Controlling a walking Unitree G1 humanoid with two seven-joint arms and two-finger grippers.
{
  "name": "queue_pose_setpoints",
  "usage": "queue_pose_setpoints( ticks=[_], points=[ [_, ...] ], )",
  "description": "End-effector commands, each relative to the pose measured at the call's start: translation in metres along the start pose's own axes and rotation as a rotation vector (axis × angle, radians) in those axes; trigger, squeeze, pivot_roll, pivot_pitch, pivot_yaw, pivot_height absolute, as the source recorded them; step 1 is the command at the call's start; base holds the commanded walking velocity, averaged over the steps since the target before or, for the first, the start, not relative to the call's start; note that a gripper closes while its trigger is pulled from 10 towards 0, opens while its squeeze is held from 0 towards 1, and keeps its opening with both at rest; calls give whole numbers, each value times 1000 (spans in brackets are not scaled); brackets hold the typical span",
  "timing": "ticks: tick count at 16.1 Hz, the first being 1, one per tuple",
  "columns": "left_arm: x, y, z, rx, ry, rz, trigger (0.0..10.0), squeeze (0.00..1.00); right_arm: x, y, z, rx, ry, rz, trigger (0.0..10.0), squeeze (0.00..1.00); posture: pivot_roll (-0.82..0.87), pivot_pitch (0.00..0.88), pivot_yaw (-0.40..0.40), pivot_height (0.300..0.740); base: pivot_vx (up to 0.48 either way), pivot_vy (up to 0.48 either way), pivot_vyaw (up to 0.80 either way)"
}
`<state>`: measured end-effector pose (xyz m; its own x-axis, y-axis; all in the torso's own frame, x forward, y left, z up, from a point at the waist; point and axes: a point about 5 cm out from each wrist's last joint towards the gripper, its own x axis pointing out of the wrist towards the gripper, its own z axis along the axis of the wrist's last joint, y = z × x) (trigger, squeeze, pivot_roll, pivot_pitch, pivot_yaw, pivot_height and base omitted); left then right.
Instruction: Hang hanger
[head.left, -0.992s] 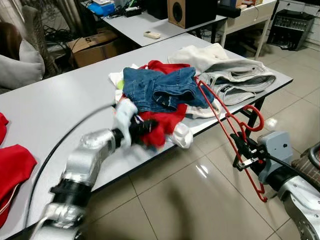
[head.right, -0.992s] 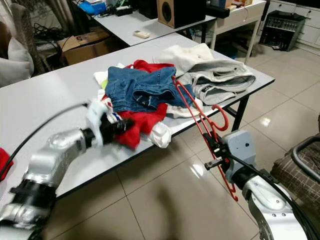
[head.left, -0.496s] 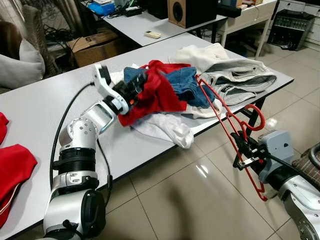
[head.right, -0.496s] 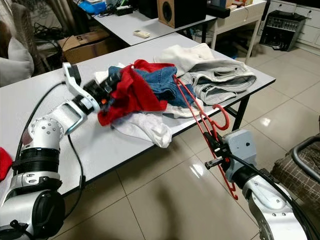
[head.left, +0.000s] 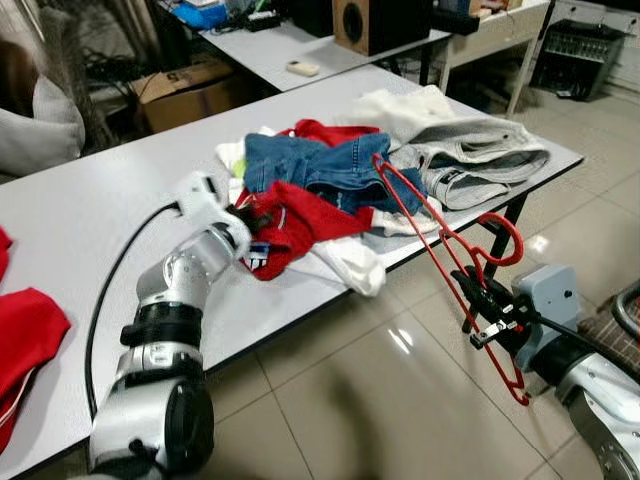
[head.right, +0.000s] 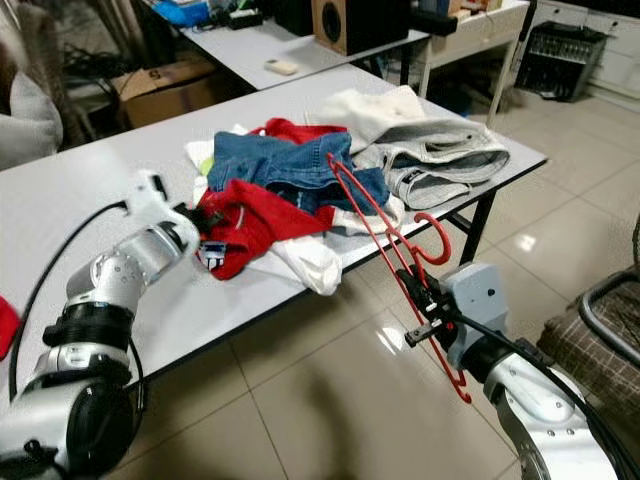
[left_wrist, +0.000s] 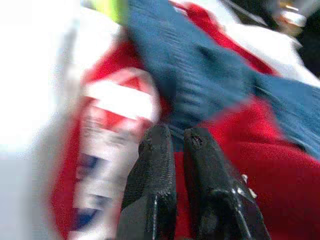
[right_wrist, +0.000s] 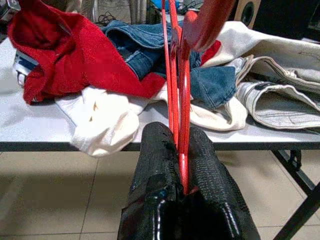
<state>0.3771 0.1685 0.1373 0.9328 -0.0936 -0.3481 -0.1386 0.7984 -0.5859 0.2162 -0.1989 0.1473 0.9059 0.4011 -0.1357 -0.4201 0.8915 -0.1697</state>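
A red wire hanger sticks up and out from my right gripper, which is shut on its lower bar, off the table's front right edge above the floor. The hanger's tip leans over the clothes pile, close to the blue jeans. My left gripper is at the left side of the pile, its fingers slightly apart and empty just over a red garment. That garment lies draped over the pile and has a white and blue printed patch.
The pile lies on a grey table with grey trousers and a white garment hanging over the front edge. Another red cloth lies far left. Behind stand a second table with a speaker and a cardboard box. Tiled floor lies below.
My left gripper lifted the red garment off the table's front edge, then brought it down over the pile. The right gripper and hanger shifted only slightly left.
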Motion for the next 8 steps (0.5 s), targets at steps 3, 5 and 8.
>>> queue_pose_setpoints(
  ticks=[3, 5, 8],
  points=[
    [1, 16, 10, 139, -52, 138, 10000, 1000, 0, 1, 1, -6, -1, -3, 10000, 0, -246, 0, 132, 740, 0, 0, 0],
    [1, 20, 13, 197, -74, 171, 10000, 1000, 0, 2, 0, -6, 1, -7, 10000, 0, -245, 0, 133, 740, 0, 0, 0],
    [-3, 34, 33, 330, -117, 87, 10000, 1000, 0, 1, -1, -8, 4, -14, 10000, 0, -238, 0, 133, 740, 0, 0, 0]
  ],
)
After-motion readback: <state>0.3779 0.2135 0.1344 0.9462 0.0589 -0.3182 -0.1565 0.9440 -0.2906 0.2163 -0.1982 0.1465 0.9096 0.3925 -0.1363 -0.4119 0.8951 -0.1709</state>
